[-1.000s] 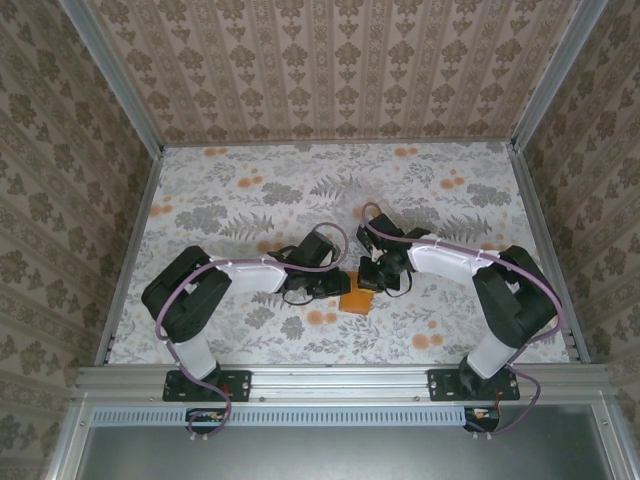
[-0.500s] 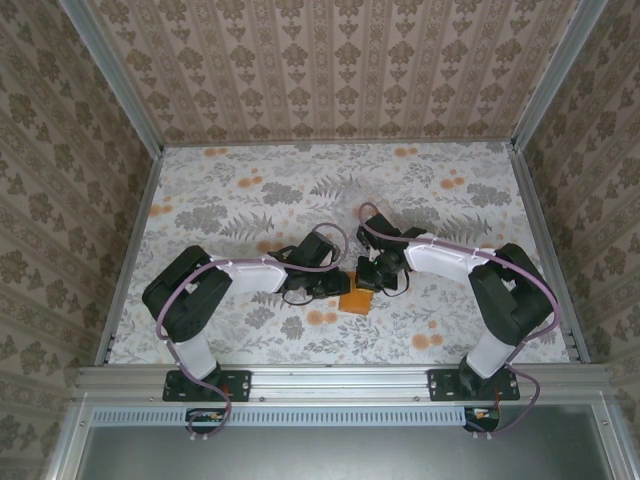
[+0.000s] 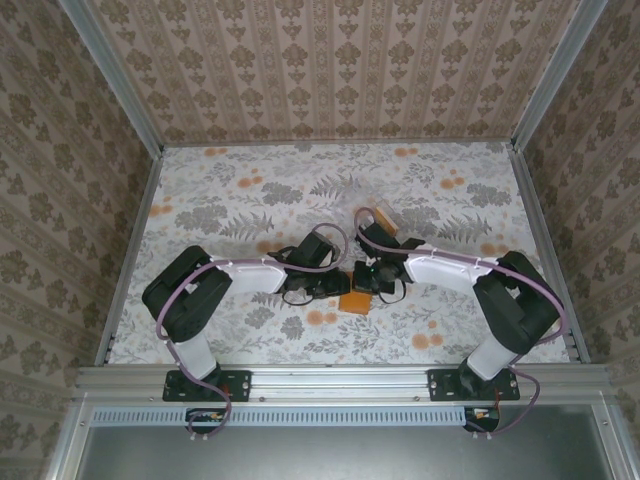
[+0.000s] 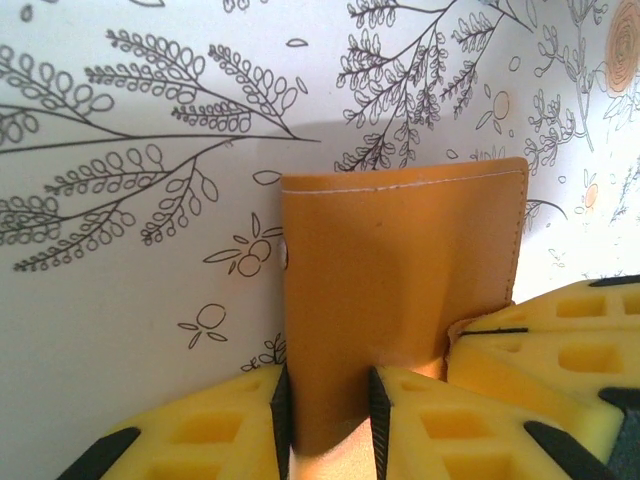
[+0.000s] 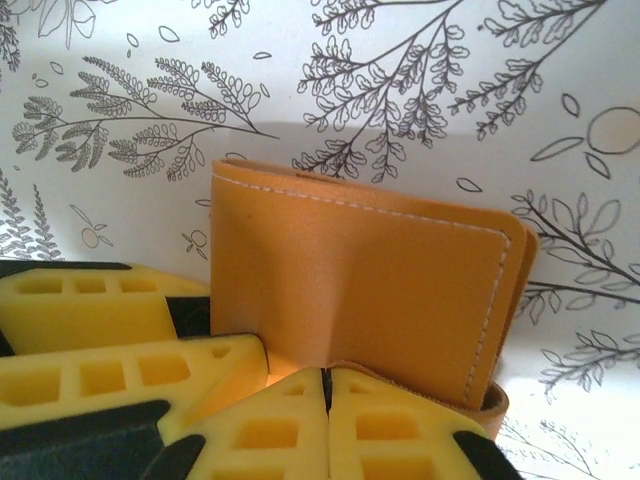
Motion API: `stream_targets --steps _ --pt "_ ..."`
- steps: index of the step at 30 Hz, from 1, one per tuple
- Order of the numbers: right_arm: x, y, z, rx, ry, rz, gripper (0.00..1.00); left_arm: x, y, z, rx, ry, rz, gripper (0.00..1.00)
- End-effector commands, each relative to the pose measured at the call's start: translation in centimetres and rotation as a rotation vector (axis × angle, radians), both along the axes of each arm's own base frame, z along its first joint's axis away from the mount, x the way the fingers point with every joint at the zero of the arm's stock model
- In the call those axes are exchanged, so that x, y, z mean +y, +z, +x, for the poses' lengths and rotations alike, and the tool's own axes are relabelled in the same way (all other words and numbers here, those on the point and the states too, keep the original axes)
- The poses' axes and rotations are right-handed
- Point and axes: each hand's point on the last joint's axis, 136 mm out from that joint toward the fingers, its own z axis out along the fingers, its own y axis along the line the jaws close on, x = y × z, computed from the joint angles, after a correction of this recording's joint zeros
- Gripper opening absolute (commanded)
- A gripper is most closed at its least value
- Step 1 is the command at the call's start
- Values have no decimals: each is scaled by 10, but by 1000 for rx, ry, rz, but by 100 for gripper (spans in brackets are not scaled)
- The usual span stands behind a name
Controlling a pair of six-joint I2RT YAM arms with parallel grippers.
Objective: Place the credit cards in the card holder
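Now your left hand [image 4: 328,390] pinches the folded card holder [image 4: 400,260], your right hand [image 5: 325,385] nearly closed at its edge, grip unclear; next, likely let it go.

A floral-printed bench [image 3: 250,190] carries orange blossoms toward ten and two o'clock; patterned wallpaper walls [image 3: 330,60] enclose it, aluminium rail [image 3: 340,378] at six.
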Motion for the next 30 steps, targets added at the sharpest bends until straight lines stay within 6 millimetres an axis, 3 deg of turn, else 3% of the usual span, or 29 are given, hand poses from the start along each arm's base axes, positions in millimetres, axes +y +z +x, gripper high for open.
stream_targets --steps 1,4,6,12,15,19,23,26,30 --pt "-12 8 -13 -14 5 -42 19 4 4 -6 -11 -4 -3 30" --pt "-32 71 13 -214 -58 -36 37 7 16 -4 -57 -5 -14 35" --pt "-70 99 23 -330 -136 -124 47 9 26 -1 -94 -7 -12 38" --pt "-204 143 35 -546 -440 -515 73 27 46 11 -217 21 49 55" --pt "-235 148 48 -633 -455 -644 81 49 58 26 -314 62 138 66" --pt "-259 140 70 -731 -463 -791 84 96 80 52 -460 138 312 78" --pt "-262 114 93 -799 -418 -764 86 157 99 83 -550 274 453 96" --pt "-257 92 107 -831 -388 -710 87 203 112 99 -611 381 552 99" --pt "-236 84 124 -919 -301 -618 87 265 126 113 -698 521 725 100"
